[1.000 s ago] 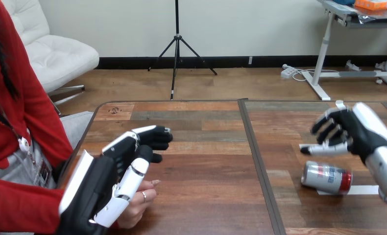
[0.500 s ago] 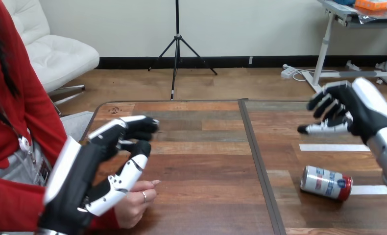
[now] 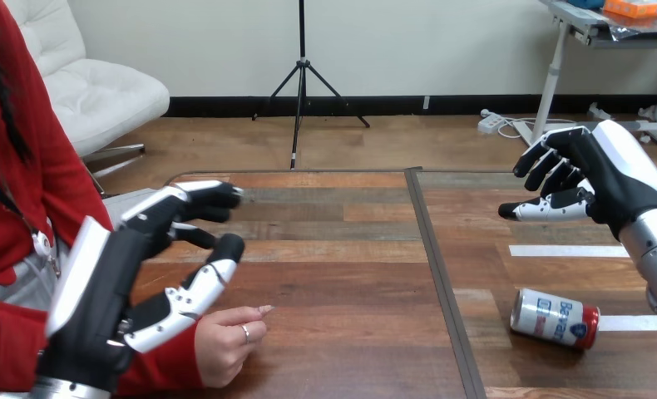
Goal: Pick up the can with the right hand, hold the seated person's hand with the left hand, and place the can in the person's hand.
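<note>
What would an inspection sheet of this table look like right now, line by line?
Surface: wooden table, planked, with a dark seam down the middle.
Job's things: can lies on its side on the right half, with nothing touching it; the person's hand rests on the table near the left side.
Clutter: white strips on the right half, one beside the can.
Hands: left hand open, over the person's wrist, not curled round it; right hand open, raised above the can and apart from it.
Cables: nothing seen on the table.
Surroundings: a person sits at the table's left side.
</note>
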Controlling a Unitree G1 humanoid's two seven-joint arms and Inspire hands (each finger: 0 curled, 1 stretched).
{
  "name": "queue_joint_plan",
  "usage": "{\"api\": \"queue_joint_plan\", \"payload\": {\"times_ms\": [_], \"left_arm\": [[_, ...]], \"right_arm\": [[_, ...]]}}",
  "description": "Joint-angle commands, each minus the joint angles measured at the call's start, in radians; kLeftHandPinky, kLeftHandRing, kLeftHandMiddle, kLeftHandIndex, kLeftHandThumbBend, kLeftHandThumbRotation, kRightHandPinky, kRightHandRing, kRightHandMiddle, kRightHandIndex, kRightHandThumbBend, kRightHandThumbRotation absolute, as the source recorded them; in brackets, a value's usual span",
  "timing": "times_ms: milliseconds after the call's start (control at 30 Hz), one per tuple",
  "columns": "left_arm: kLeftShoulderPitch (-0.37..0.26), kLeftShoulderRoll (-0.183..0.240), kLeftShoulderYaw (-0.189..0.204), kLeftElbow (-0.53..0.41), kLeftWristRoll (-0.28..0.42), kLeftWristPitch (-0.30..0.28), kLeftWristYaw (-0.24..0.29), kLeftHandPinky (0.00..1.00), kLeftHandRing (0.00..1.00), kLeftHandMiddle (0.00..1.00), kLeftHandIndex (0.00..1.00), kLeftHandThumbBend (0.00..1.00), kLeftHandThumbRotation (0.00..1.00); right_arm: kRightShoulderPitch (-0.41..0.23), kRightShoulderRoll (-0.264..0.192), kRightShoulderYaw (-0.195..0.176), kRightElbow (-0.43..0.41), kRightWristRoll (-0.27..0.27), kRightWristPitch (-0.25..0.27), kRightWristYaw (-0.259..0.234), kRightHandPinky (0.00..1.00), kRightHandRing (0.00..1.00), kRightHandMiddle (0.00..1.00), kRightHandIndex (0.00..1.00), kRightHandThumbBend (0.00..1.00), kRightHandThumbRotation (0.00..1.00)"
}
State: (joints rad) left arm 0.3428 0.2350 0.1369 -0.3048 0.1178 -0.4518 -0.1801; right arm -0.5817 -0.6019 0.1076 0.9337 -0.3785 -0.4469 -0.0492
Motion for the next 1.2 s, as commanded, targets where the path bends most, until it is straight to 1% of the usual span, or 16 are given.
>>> {"api": "queue_joint_plan", "payload": {"times_ms": [0, 133, 400, 600, 667, 800, 900, 967, 1167], "left_arm": [[-0.052, 0.013, 0.020, 0.003, 0.000, -0.004, 0.021, 0.58, 0.70, 0.72, 0.69, 0.48, 0.45], [-0.051, 0.016, 0.024, 0.002, -0.004, -0.002, 0.022, 0.58, 0.69, 0.72, 0.69, 0.49, 0.46], [-0.039, 0.015, 0.027, -0.012, -0.011, 0.013, 0.016, 0.59, 0.70, 0.72, 0.69, 0.51, 0.48], [-0.034, 0.016, 0.028, -0.014, -0.016, 0.013, 0.012, 0.58, 0.70, 0.73, 0.69, 0.52, 0.49], [-0.032, 0.016, 0.027, -0.014, -0.018, 0.011, 0.012, 0.58, 0.70, 0.73, 0.70, 0.52, 0.50], [-0.028, 0.012, 0.026, -0.009, -0.020, 0.005, 0.013, 0.58, 0.71, 0.74, 0.70, 0.51, 0.51], [-0.024, 0.010, 0.025, -0.011, -0.025, 0.007, 0.012, 0.59, 0.71, 0.74, 0.70, 0.51, 0.52], [-0.023, 0.010, 0.024, -0.010, -0.032, 0.005, 0.009, 0.59, 0.72, 0.74, 0.70, 0.51, 0.52], [-0.022, 0.010, 0.022, -0.004, -0.033, -0.003, 0.009, 0.59, 0.72, 0.74, 0.70, 0.50, 0.52]], "right_arm": [[-0.006, -0.011, -0.019, -0.047, 0.021, 0.001, 0.006, 0.41, 0.41, 0.46, 0.49, 0.76, 0.00], [-0.005, -0.009, -0.018, -0.053, 0.023, 0.017, 0.019, 0.43, 0.42, 0.46, 0.49, 0.76, 0.00], [0.004, -0.007, -0.016, -0.080, 0.029, 0.054, 0.050, 0.42, 0.43, 0.48, 0.50, 0.75, 0.00], [0.011, -0.012, -0.013, -0.087, 0.031, 0.052, 0.077, 0.42, 0.45, 0.49, 0.51, 0.74, 0.00], [0.013, -0.011, -0.015, -0.089, 0.035, 0.052, 0.086, 0.43, 0.46, 0.51, 0.53, 0.76, 0.00], [0.024, -0.011, -0.018, -0.115, 0.045, 0.084, 0.117, 0.45, 0.49, 0.53, 0.55, 0.80, 0.01], [0.034, -0.013, -0.018, -0.137, 0.050, 0.095, 0.139, 0.48, 0.52, 0.56, 0.58, 0.84, 0.03], [0.039, -0.016, -0.017, -0.150, 0.051, 0.102, 0.151, 0.49, 0.54, 0.58, 0.60, 0.89, 0.07], [0.059, -0.028, -0.014, -0.193, 0.048, 0.111, 0.199, 0.52, 0.58, 0.61, 0.63, 0.95, 0.16]]}}
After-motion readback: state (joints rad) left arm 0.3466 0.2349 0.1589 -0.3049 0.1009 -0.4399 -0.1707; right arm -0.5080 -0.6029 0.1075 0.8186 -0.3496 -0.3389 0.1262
